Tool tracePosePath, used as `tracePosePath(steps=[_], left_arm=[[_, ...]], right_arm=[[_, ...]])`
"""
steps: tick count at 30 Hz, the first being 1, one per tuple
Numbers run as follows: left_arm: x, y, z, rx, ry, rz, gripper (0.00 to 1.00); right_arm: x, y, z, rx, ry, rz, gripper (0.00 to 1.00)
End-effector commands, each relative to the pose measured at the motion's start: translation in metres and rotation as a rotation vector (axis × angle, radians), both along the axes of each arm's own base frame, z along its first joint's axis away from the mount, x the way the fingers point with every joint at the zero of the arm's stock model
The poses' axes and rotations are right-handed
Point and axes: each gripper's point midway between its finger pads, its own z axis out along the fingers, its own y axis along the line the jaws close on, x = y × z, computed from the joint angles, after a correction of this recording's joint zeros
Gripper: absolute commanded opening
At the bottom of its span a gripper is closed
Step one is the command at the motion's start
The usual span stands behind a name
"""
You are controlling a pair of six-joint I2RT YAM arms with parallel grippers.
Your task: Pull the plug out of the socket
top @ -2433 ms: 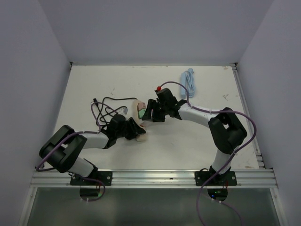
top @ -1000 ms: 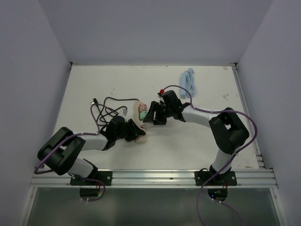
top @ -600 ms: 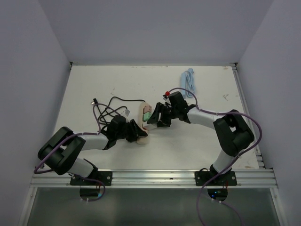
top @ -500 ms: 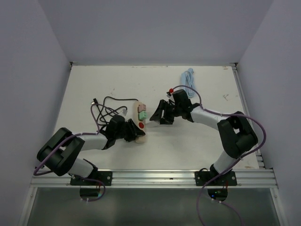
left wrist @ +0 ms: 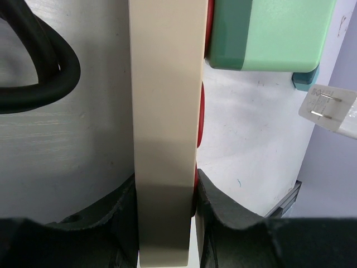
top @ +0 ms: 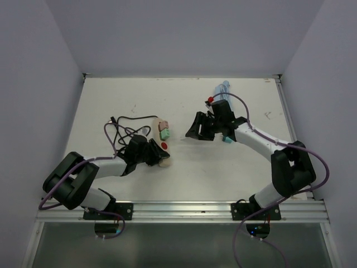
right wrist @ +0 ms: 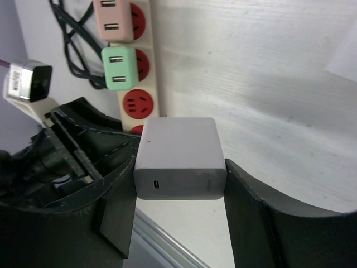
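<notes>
Plug (right wrist: 179, 158): white cube, out of its socket, gripped on both sides by right gripper (right wrist: 179, 178), jaws partly closed, well apart from socket strip (top: 163, 142). Socket strip: tilted up on its edge on table (top: 223, 167), near end clamped by left gripper (left wrist: 165, 195) (green adapter (right wrist: 118, 67), pink adapter (right wrist: 113, 19) plugged in).

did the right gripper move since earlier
Yes. The right gripper has pulled back to the right, away from the power strip and toward the blue cable, with the white plug in its jaws.

Socket strip (top: 165, 149), blue cable (top: 222, 87) on table (top: 128, 95)
</notes>
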Motion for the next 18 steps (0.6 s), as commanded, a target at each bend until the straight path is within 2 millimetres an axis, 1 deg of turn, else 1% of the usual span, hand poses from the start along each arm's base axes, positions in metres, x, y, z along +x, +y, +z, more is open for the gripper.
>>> tracePosePath(steps=[1,3,4,5,6,7,9,10,11,13,15,17,18], left_arm=[[-0.055,0.06,-0.069,0.27,0.269,0.078,0.0],[-0.055,0.058,-0.069,0.262,0.268,0.074,0.0],[-0.055,0.057,-0.069,0.259,0.266,0.071,0.0],[-0.055,0.057,-0.069,0.256,0.266,0.069,0.0],[-0.055,0.056,-0.07,0.255,0.269,0.067,0.0],[-0.055,0.056,-0.07,0.252,0.269,0.065,0.0],[-0.055,0.055,-0.07,0.251,0.269,0.061,0.0],[-0.055,0.055,-0.07,0.249,0.268,0.06,0.0],[-0.055,0.055,-0.069,0.248,0.267,0.058,0.0],[-0.055,0.055,-0.069,0.247,0.265,0.058,0.0],[-0.055,0.055,-0.069,0.247,0.264,0.058,0.0],[-0.055,0.055,-0.069,0.247,0.264,0.058,0.0],[-0.056,0.054,-0.07,0.245,0.267,0.056,0.0]], right_arm=[[0.012,-0.031,0.013,-0.163,-0.149,-0.043,0.0],[0.01,-0.049,0.003,-0.243,-0.192,-0.066,0.0],[0.016,-0.058,0.003,-0.278,-0.23,-0.106,0.0],[0.012,-0.068,-0.004,-0.307,-0.248,-0.123,0.0],[0.012,-0.072,-0.005,-0.317,-0.27,-0.136,0.0],[0.014,-0.078,-0.011,-0.336,-0.29,-0.159,0.0],[0.018,-0.083,-0.008,-0.341,-0.334,-0.188,0.0],[0.018,-0.088,-0.014,-0.366,-0.338,-0.2,0.0],[0.02,-0.09,-0.012,-0.367,-0.356,-0.211,0.0],[0.021,-0.1,-0.02,-0.414,-0.365,-0.233,0.0],[0.022,-0.104,-0.021,-0.428,-0.386,-0.242,0.0],[0.019,-0.11,-0.029,-0.448,-0.39,-0.249,0.0],[0.021,-0.109,-0.025,-0.436,-0.418,-0.258,0.0]])
